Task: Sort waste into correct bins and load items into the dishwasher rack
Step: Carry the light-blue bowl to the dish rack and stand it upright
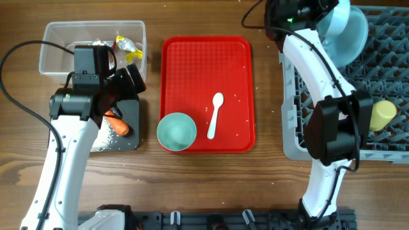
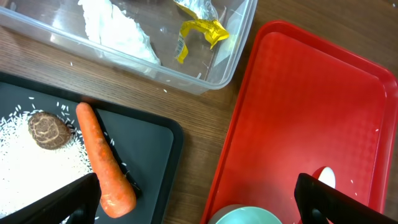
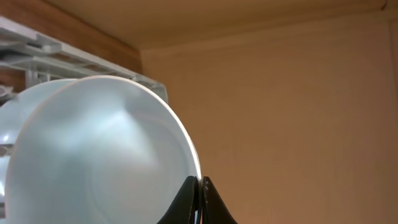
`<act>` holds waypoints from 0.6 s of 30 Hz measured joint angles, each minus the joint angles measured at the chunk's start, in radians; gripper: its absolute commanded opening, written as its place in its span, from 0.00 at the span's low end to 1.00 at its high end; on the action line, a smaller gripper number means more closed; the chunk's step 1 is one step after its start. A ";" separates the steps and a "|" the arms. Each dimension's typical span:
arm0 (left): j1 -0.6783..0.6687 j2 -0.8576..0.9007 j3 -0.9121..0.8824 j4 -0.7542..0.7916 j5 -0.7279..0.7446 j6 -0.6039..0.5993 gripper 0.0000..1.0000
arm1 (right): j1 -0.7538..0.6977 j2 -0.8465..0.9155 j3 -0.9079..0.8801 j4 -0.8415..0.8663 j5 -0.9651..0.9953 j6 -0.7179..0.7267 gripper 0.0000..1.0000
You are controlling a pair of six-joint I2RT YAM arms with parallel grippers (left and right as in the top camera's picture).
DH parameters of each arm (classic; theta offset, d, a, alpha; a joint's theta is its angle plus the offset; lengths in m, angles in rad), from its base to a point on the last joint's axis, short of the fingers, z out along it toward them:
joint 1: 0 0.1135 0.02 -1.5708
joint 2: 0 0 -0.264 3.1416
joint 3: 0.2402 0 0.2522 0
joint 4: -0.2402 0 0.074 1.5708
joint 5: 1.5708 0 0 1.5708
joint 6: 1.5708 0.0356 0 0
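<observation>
While waste (image 2: 104, 163) is binned and the plate (image 3: 106, 162) is clamped by the right gripper (image 3: 200, 190) at the rack (image 1: 390, 64), bowl (image 1: 176, 131) and spoon (image 1: 215, 115) are left untouched, the left gripper (image 2: 199, 205) being spread wide, empty.

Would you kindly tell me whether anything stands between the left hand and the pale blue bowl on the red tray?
Nothing visible does. The open left hand hovers by the corner of the black board; only the low rim of the red tray lies before the pale blue bowl. The white spoon lies beyond it, apart.
</observation>
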 measured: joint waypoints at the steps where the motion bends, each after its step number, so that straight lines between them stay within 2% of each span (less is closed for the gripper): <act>1: 0.000 0.000 0.000 0.000 0.000 0.000 1.00 | 0.000 0.000 -0.026 0.001 -0.004 -0.005 0.04; 7: 0.000 0.000 0.000 0.000 0.000 0.000 1.00 | 0.000 0.001 -0.130 0.075 -0.043 -0.016 0.04; 18: 0.000 0.000 0.000 0.000 0.000 0.000 1.00 | -0.001 0.033 -0.137 0.167 -0.102 -0.071 0.04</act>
